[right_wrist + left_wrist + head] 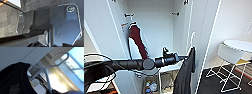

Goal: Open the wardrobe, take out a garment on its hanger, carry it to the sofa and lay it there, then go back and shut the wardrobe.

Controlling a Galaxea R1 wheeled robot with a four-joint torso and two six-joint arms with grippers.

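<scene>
One garment (185,72) on its hanger (192,40) hangs from my left hand (186,58), gripped just outside the open wardrobe (151,25); next, I judge, comes turning toward the sofa.

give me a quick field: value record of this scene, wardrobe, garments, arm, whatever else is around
wardrobe: doors open, white inside
black garment: on a white hanger, out in front of the wardrobe at the end of the left arm
hanger hook: free, on no rail
left gripper: at the hanger's top, appears to carry it
red garment: hanging inside the wardrobe
wardrobe bottom: small items, too blurred to name
white table and chair: to the right, on dark floor
</scene>
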